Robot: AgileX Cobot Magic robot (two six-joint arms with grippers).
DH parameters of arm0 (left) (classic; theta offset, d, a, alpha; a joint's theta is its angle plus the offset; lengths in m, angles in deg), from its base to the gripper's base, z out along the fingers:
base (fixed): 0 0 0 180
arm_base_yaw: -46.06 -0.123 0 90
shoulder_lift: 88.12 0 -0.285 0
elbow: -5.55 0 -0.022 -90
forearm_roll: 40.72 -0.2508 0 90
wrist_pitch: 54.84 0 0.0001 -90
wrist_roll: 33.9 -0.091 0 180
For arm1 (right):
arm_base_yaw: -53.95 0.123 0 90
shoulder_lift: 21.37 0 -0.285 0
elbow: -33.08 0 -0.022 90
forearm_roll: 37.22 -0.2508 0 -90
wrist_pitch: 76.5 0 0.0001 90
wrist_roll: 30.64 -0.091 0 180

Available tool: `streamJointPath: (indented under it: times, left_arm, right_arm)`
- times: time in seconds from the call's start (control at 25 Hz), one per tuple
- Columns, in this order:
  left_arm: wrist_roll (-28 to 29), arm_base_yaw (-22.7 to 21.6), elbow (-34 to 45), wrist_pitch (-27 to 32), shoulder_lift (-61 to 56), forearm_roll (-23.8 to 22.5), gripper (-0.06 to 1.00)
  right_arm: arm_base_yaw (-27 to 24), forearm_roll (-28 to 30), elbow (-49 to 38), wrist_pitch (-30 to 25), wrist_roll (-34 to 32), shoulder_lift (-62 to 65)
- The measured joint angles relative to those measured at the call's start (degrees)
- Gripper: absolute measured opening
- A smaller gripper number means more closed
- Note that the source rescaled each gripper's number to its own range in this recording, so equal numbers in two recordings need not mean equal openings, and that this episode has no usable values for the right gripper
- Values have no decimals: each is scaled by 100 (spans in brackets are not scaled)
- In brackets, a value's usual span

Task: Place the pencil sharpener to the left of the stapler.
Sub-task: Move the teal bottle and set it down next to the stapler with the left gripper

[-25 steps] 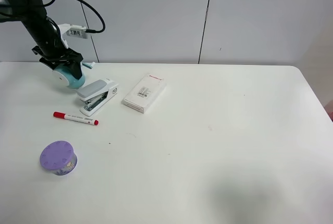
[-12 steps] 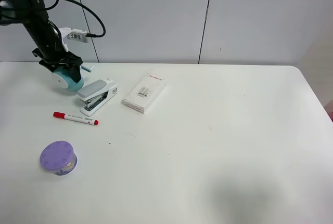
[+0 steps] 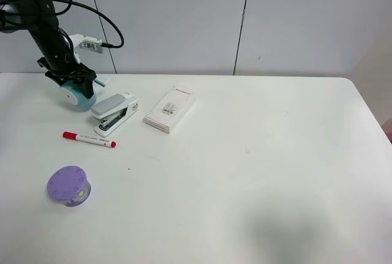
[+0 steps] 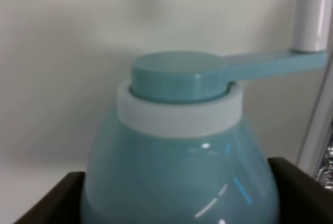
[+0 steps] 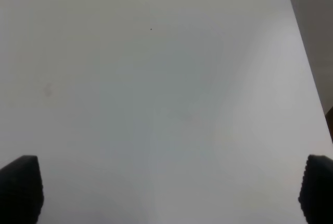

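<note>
The teal pencil sharpener point(image 3: 79, 96) is at the far left of the table, just back-left of the white stapler point(image 3: 114, 113) with its grey top arm. My left gripper point(image 3: 71, 80) comes down on it from above and is shut on it. In the left wrist view the sharpener's dome point(image 4: 177, 146), white ring and crank handle point(image 4: 281, 60) fill the space between the dark fingertips point(image 4: 52, 203). Whether it rests on the table or hangs just above it is unclear. My right gripper point(image 5: 166, 187) is open over bare white table, with nothing between its fingers.
A red-capped marker point(image 3: 89, 139) lies in front of the stapler. A round purple container point(image 3: 69, 185) stands nearer the front left. A flat white box point(image 3: 169, 110) lies right of the stapler. The wall runs close behind the table's back edge point(image 3: 184, 74).
My left gripper has lowered the sharpener a little, beside the stapler. Nothing else has moved.
</note>
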Motion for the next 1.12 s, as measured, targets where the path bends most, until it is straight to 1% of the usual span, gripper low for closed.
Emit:
streamJointPath:
  times: [0.2, 0.56, 1.12]
  left_arm:
    - [0, 0, 0, -182, 7, -6, 5]
    - [-2, 6, 0, -172, 233, -25, 5]
    - [-11, 17, 0, -127, 233, -5, 6]
  right_arm:
    - [0, 0, 0, 0, 0, 0]
    - [0, 0, 0, 0, 0, 0]
    - [0, 0, 0, 0, 0, 0]
